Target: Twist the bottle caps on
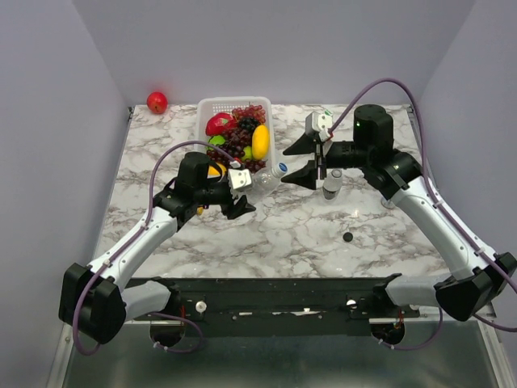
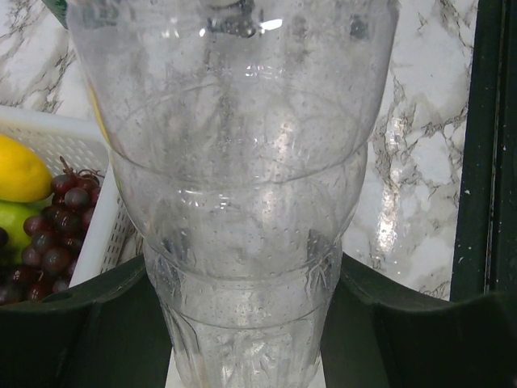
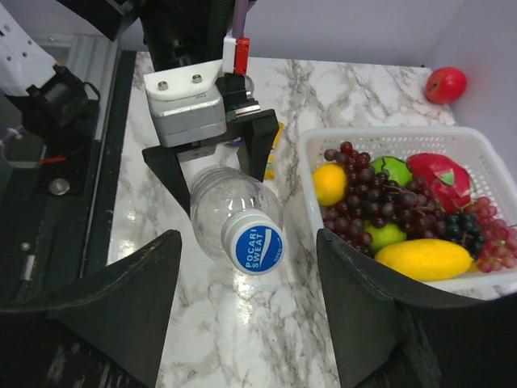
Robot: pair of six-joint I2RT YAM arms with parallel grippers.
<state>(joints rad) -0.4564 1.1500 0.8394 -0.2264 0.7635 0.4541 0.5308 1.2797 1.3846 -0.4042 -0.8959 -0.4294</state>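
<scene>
My left gripper (image 1: 245,192) is shut on the base of a clear plastic bottle (image 1: 265,181), which is tilted with its neck pointing up and to the right. In the left wrist view the bottle (image 2: 242,202) fills the frame, pinched between the jaws of the left gripper (image 2: 246,339). A blue-topped bottle cap (image 3: 254,248) sits on the bottle's neck. My right gripper (image 3: 246,307) is open just short of that cap. From above, the right gripper (image 1: 285,168) faces the blue cap (image 1: 282,169). A black bottle cap (image 1: 347,237) lies loose on the table.
A white basket (image 1: 202,109) of fruit stands at the back, just behind the held bottle; its rim (image 3: 388,133) is close to my right finger. A small uncapped bottle (image 1: 332,184) stands upright under the right arm. A red apple (image 1: 157,102) sits at the back left.
</scene>
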